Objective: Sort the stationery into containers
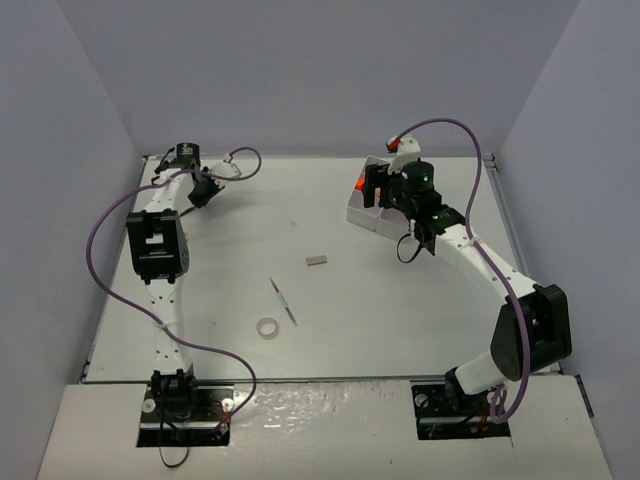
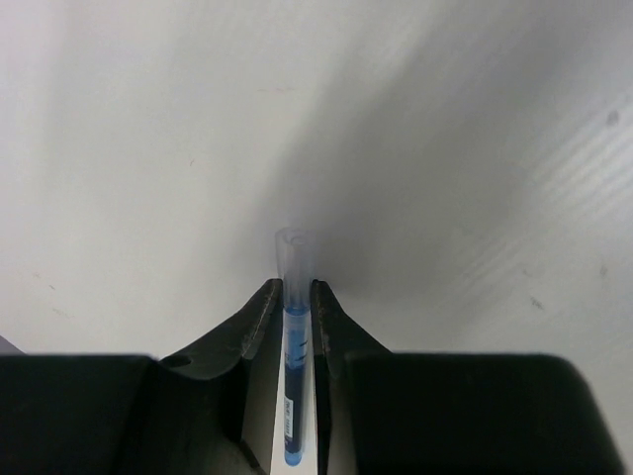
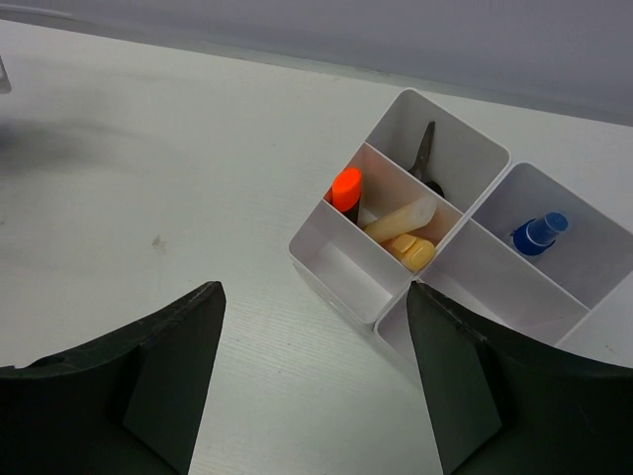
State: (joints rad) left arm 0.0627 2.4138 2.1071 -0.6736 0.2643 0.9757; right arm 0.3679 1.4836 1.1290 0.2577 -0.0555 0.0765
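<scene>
At the far left of the table, my left gripper (image 2: 294, 292) (image 1: 203, 188) is shut on a thin blue pen (image 2: 294, 341) with a clear cap, which sticks out past the fingertips. My right gripper (image 3: 315, 297) (image 1: 378, 190) hangs open over the near corner of the white tray (image 3: 336, 262) (image 1: 358, 212), holding nothing. In the tray lie an orange-capped marker (image 3: 346, 188), a yellow bar (image 3: 401, 220), a dark grey tool (image 3: 425, 158) and a blue-capped bottle (image 3: 539, 233). On the table lie a small grey block (image 1: 317, 260), a thin grey stick (image 1: 283, 300) and a clear tape ring (image 1: 267, 328).
Grey walls close in the table at the back and both sides. Purple cables loop from each arm. The tray's nearest narrow compartment (image 3: 371, 282) holds nothing.
</scene>
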